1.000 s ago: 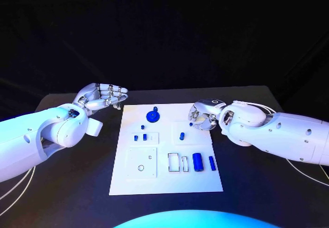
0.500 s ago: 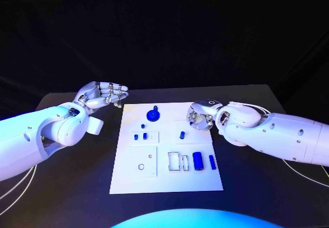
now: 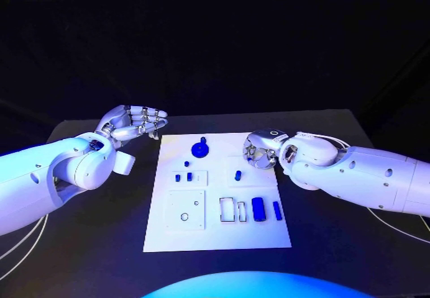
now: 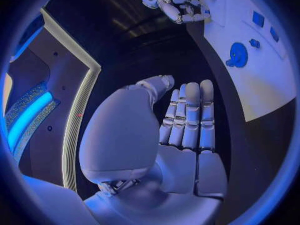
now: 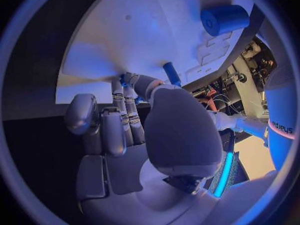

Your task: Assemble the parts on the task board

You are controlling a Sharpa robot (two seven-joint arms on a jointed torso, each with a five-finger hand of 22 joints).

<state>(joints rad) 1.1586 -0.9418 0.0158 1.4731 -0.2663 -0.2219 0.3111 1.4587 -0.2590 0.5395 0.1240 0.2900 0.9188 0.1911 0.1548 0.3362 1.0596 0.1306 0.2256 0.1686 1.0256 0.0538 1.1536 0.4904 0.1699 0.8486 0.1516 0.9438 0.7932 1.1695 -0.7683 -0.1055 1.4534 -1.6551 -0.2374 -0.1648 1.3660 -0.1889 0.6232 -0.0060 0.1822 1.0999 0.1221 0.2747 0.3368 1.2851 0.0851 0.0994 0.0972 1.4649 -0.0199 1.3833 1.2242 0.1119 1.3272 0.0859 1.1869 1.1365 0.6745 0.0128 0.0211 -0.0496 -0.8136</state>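
On a black table [image 3: 89,248], the white task board [image 3: 219,239] is seen lying flat between two robot arms, its small blue parts spread across it: a round blue disc with a stub [image 3: 200,149] near the far edge, a short blue peg [image 3: 238,176] by the middle, and a blue cylinder [image 3: 258,209] with a slimmer blue pin [image 3: 277,211] beside it near the right edge. The parts are judged to be light, rigid moulded plastic, smooth enough to roll or slip, so the peg would best be pinched across its sides, low on its body. The right hand [image 3: 261,153] is held over the board's right edge, just beyond the peg, with fingers curled downward; in the right wrist view its fingertips [image 5: 128,80] are seen at the board's surface beside a small blue piece (possibly touching it, though the contact is hidden by the fingers), so whether anything is gripped cannot be told. The left hand [image 3: 134,124] is raised off the board's far left corner, its fingers [image 4: 190,115] shown straight and side by side with nothing in them, well apart from every part.
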